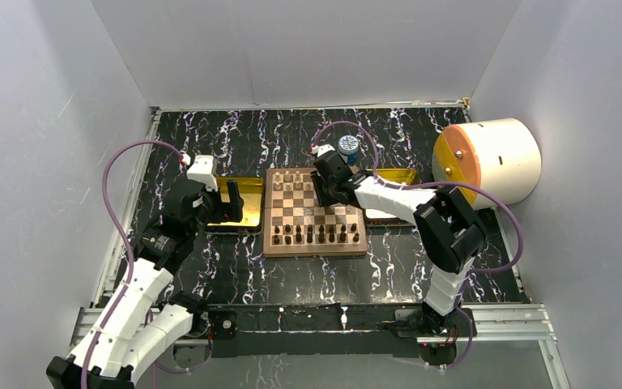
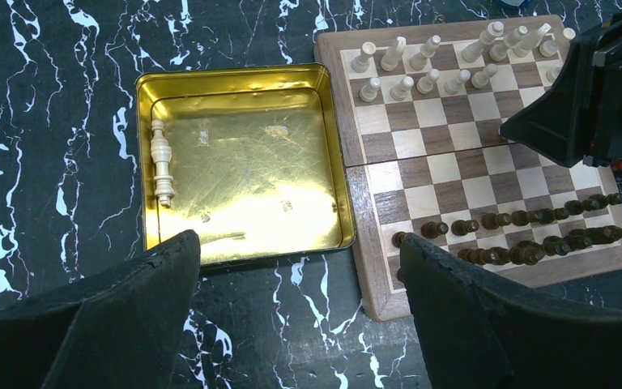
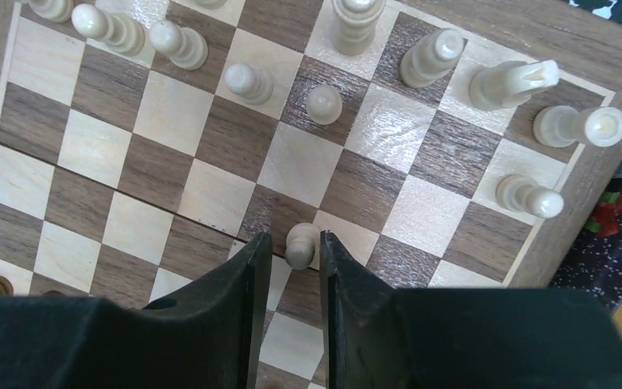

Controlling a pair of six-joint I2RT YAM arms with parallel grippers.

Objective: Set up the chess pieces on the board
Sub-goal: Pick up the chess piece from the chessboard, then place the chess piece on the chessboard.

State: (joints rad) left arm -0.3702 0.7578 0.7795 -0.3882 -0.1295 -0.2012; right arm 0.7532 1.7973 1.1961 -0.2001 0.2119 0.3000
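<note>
1. The right gripper (image 3: 294, 243) has its two black fingers closing on a small, pale cream turned wooden pawn (image 3: 302, 247). The pawn is upright at the middle squares of the square wooden chessboard (image 3: 170, 109) with tan and dark brown checks. Whether the pawn's base touches the wood, I cannot tell.
2. The pawn row at the cream end shows gaps. Bare squares lie between one standing cream pawn (image 3: 324, 103) and the edge pawn (image 3: 526, 196) by the board's border. One of those squares looks like the target.
3. Carry the pawn high enough to pass over neighbouring heads, then come down straight over the centre of the chosen square.
4. Keep it vertical and let go only once the base sits flat. Part the fingers just enough, since tall back-rank pieces (image 3: 429, 57) stand just beside.
5. Withdraw straight up, not sideways.
6. The left gripper (image 2: 300, 275) hangs empty, fingers spread wide, above the shiny gold rectangular metal tray (image 2: 243, 77). Two cream pieces (image 2: 161, 162) lie there end to end along the tray's left wall. This arm should wait off the board until the right arm is clear.
</note>
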